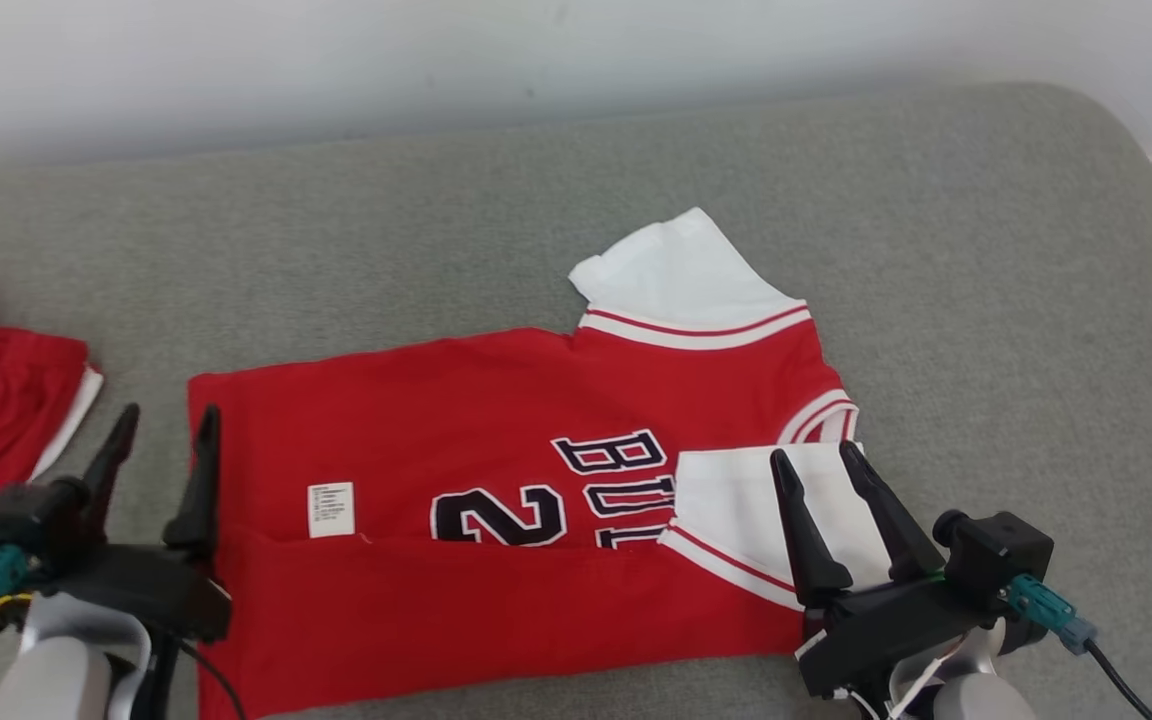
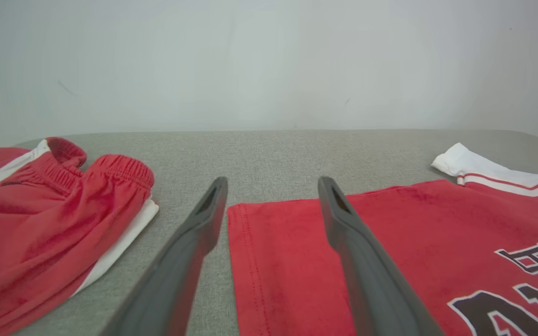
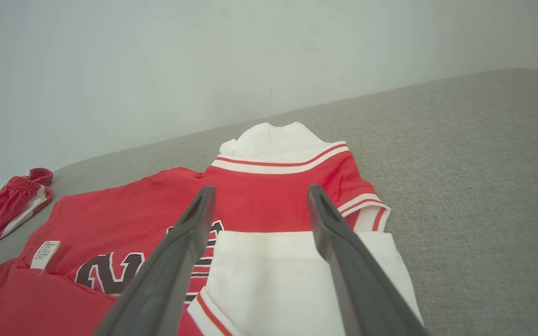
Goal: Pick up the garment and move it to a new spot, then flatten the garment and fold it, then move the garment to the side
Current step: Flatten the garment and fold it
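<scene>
Red jersey lies across the middle of the frame on the grey padded surface, its near edge folded over. At lower left the left claw sits by the hem, and at lower right the right claw is over a white sleeve. Both are spread apart and empty.

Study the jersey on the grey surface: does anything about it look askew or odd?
Yes. The red jersey is half folded: its near white sleeve lies folded over the print, while the far white sleeve sticks out beyond the body, so it looks lopsided.
</scene>
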